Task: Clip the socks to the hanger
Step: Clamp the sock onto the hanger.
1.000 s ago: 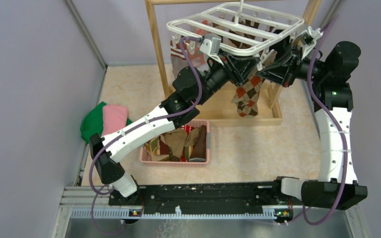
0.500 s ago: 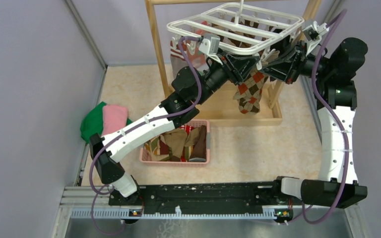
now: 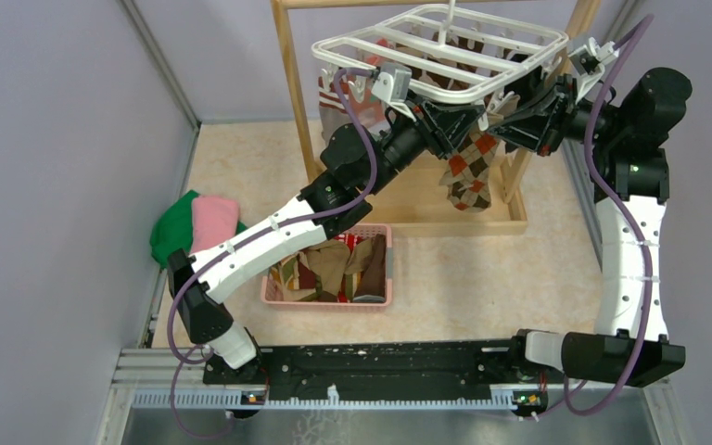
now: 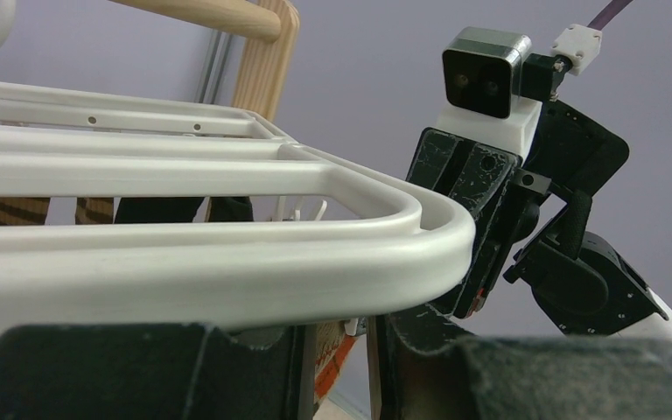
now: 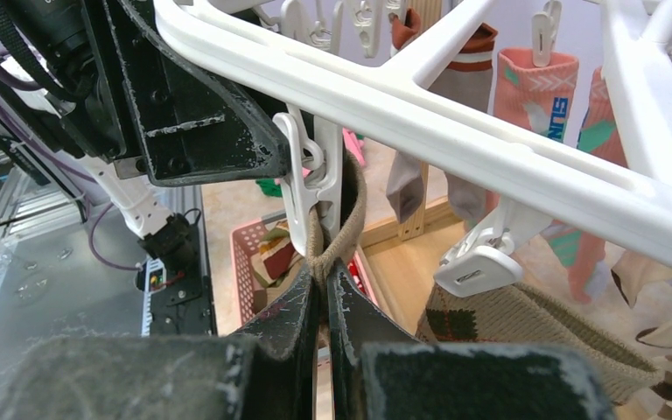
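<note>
The right gripper [image 5: 324, 276], jaws clenched on the cuff of the brown-orange argyle fabric sock [image 3: 468, 171], has risen to a small white plastic clip [image 5: 308, 188] under the white plastic grid-frame hanger [image 5: 490, 149]. The left gripper [image 4: 337, 354] sits at that clip. I cannot tell whether its jaws squeeze it, but clipping looks next.

Hanger [image 5: 420, 107]: glossy smooth white plastic. Argyle sock [image 3: 468, 176]: knitted cloth. Stand [image 3: 294, 93]: pale wood.

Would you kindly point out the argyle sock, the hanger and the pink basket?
argyle sock [image 3: 468, 181]: top external view, its diamond-patterned middle.
hanger [image 5: 507, 140]: right wrist view, its main white bar.
pink basket [image 3: 334, 302]: top external view, its near rim.
</note>
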You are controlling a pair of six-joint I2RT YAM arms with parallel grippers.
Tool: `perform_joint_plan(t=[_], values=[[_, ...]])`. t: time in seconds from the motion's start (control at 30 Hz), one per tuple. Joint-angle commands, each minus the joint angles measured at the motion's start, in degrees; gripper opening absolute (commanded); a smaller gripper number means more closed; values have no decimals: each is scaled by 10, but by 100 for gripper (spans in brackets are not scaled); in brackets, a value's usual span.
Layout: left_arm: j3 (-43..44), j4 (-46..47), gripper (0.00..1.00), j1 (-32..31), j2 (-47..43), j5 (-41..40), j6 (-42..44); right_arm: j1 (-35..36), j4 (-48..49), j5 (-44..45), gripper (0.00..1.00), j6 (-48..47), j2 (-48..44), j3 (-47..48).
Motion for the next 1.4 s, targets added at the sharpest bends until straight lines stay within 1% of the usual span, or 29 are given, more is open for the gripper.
perform_joint_plan(t=[0.0,0.07,0.13,0.2,0.27,0.33,0.6,0.73,0.87,0.93,1.0,1.13,1.2,1.27,1.37], values=[[-3,5,0,5,-5,-3,15,-5,22,-21,0,5,0,31],[-2,5,0,5,-6,-5,16,-5,21,-22,0,4,0,29],[-2,5,8,5,-6,-6,14,-5,20,-23,0,3,0,27],[-1,6,12,5,-4,-5,14,-5,20,-23,0,3,0,26],[-1,6,20,5,-5,-5,14,-5,20,-23,0,3,0,25],[-1,7,24,5,-4,-3,13,-5,19,-24,0,3,0,23],[-7,12,52,5,-9,1,12,-5,14,-25,0,-4,-2,17],[-11,15,64,5,-12,3,12,-5,12,-25,0,-6,-2,17],[-27,24,80,5,-22,7,12,-5,11,-25,0,-8,-4,13],[-39,26,86,5,-31,7,13,-5,11,-25,1,-9,-6,9],[-57,28,89,5,-46,6,14,-5,10,-22,10,-11,-8,3],[-109,34,96,5,-81,13,17,-5,-25,-15,36,-46,-15,-4],[-139,40,98,5,-99,20,24,-4,-59,-8,47,-78,-20,-5],[-170,46,98,5,-118,22,33,-5,-90,-1,56,-109,-26,-7],[-201,51,98,6,-141,22,46,-5,-119,3,63,-134,-37,-21]])
